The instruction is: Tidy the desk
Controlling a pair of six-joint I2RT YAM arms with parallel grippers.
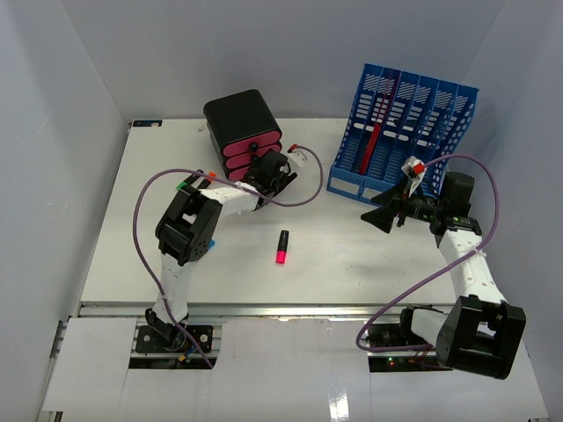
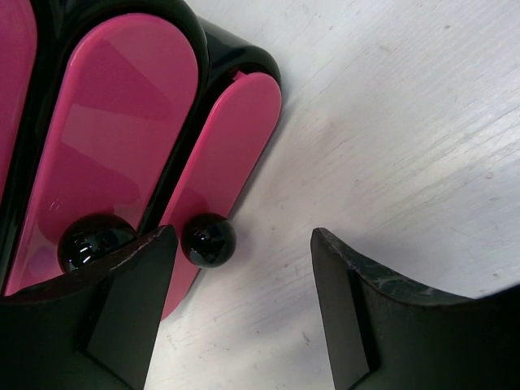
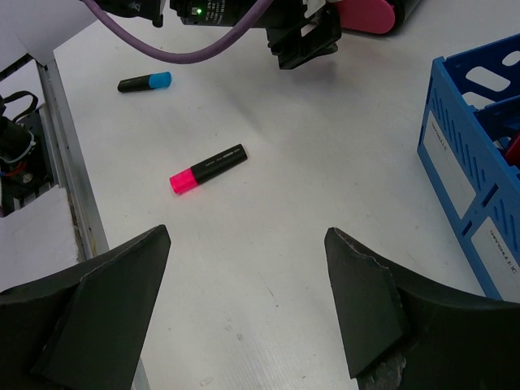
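The white desk [image 1: 352, 264] holds a pink-capped black highlighter [image 1: 282, 247] lying near its middle; it also shows in the right wrist view [image 3: 208, 169]. A blue-capped black marker [image 3: 145, 82] lies further left, near the left arm. My left gripper [image 1: 271, 171] is open and empty, right in front of the black drawer unit [image 1: 244, 127]. Its left finger [image 2: 122, 309] is beside the lowest drawer's black knob [image 2: 208, 240]. My right gripper [image 1: 384, 214] is open and empty above bare desk [image 3: 246, 236], in front of the blue rack.
The blue slotted file rack [image 1: 400, 132] stands at the back right with a red item [image 1: 373, 145] in one slot; its corner shows in the right wrist view [image 3: 471, 162]. A metal rail [image 1: 264, 309] runs along the front edge. Pale grey walls enclose the desk.
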